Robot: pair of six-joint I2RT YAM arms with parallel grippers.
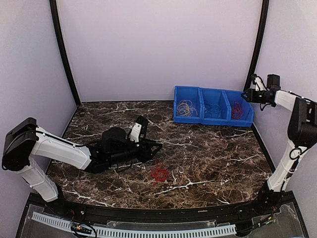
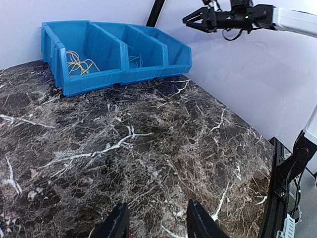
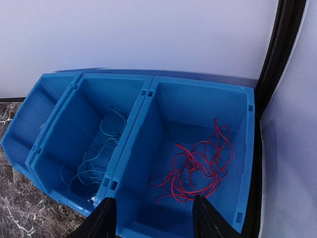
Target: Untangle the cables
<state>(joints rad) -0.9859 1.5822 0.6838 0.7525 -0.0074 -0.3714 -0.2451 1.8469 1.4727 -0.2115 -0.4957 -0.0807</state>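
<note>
While red cables (image 1: pixel 159 172) lie on the table (image 1: pixel 213 163), left pincer (image 2: pixel 156 220) released nearby; right pincer (image 3: pixel 154 213) released above bins (image 3: pixel 203 88). Risk: thin loops slipping a shallow grasp.

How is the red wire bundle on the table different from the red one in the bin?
The table bundle is a tight clump lying on the bare marble table; the bin bundle sprawls in loose loops inside the rightmost blue bin. Both are thin red wire.
</note>
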